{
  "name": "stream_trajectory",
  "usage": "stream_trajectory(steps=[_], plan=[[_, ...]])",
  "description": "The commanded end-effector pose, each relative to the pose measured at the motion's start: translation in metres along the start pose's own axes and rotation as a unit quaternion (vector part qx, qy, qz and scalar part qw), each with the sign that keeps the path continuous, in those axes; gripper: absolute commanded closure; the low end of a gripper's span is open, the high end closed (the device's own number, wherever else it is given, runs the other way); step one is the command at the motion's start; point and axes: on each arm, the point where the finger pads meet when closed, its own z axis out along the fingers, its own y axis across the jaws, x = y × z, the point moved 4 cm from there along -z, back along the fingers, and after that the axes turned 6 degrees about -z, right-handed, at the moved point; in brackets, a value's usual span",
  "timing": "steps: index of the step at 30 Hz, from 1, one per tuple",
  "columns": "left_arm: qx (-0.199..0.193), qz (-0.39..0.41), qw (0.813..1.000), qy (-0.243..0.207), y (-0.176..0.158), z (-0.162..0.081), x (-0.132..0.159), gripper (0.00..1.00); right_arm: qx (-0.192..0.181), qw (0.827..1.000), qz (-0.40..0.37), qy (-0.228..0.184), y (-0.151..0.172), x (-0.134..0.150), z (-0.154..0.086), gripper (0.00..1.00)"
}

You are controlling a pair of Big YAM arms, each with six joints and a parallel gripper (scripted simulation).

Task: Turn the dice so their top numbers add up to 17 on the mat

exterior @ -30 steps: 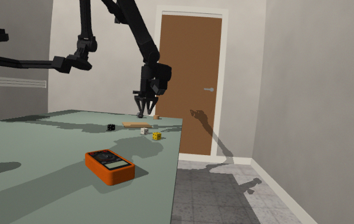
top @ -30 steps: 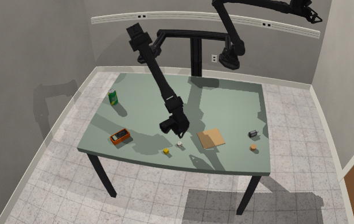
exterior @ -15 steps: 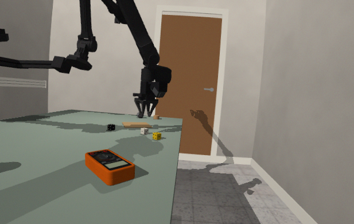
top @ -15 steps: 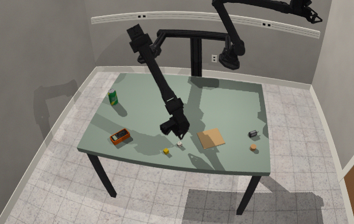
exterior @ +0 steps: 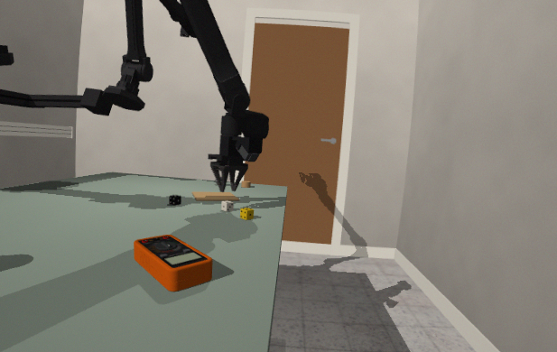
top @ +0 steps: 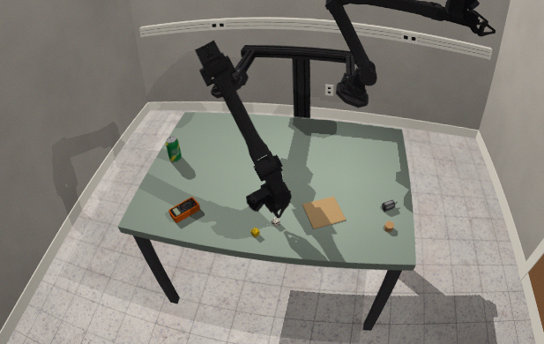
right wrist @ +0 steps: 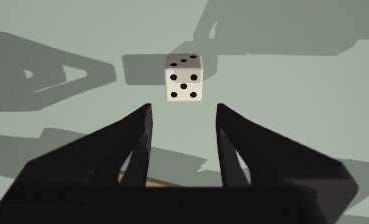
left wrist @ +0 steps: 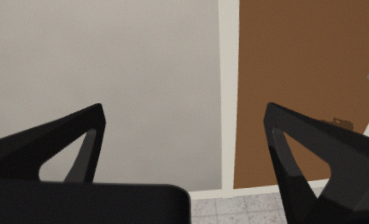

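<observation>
A white die (top: 277, 221) (exterior: 227, 206) (right wrist: 184, 78) lies flat on the table near the front edge; the face turned to the right wrist camera shows five pips. My right gripper (top: 277, 215) (exterior: 229, 186) (right wrist: 184, 113) hangs just above it, fingers partly apart and empty. A yellow die (top: 255, 232) (exterior: 246, 214) lies beside the white one, closer to the edge. A black die (exterior: 174, 199) lies further in; in the top view the arm hides it. The tan mat (top: 324, 212) (exterior: 215, 196) carries no die. My left gripper (top: 488, 30) (left wrist: 184, 112) is wide open, high up near the wall.
An orange multimeter (top: 183, 209) (exterior: 173, 262) lies at the front corner of the table. A green can (top: 174, 148) stands near the left side edge. A small motor (top: 389, 205) and a cork cylinder (top: 389, 227) (exterior: 246, 183) lie beyond the mat.
</observation>
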Motion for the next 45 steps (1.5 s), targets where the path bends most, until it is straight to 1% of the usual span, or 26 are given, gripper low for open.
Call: stream_trajectory(steps=[1, 7, 8, 12, 20, 24, 25, 45], plan=[[-0.002, -0.003, 1.000, -0.030, 0.002, -0.011, -0.023, 0.00, -0.012, 1.000, 0.005, -0.006, 0.010, -0.014, 0.009, 0.61], [-0.002, -0.003, 1.000, -0.030, 0.002, -0.011, -0.023, 0.00, -0.012, 1.000, 0.005, -0.007, 0.010, -0.014, 0.015, 0.61], [-0.002, -0.003, 1.000, -0.030, 0.002, -0.011, -0.023, 0.00, -0.014, 1.000, 0.000, -0.008, 0.014, -0.009, 0.014, 0.61], [-0.002, -0.003, 1.000, -0.030, 0.002, -0.011, -0.023, 0.00, -0.013, 1.000, 0.005, -0.007, 0.011, -0.014, 0.020, 0.61], [-0.002, -0.003, 1.000, -0.030, 0.002, -0.011, -0.023, 0.00, -0.011, 1.000, 0.003, -0.006, 0.009, -0.012, 0.024, 0.61], [-0.002, -0.003, 1.000, -0.030, 0.002, -0.011, -0.023, 0.00, -0.013, 1.000, 0.005, -0.007, 0.011, -0.014, 0.023, 0.61], [-0.002, -0.003, 1.000, -0.030, 0.002, -0.011, -0.023, 0.00, -0.017, 1.000, 0.005, -0.009, 0.013, -0.016, 0.018, 0.61], [-0.002, -0.003, 1.000, -0.030, 0.002, -0.011, -0.023, 0.00, -0.014, 1.000, 0.005, -0.007, 0.012, -0.016, 0.020, 0.61]])
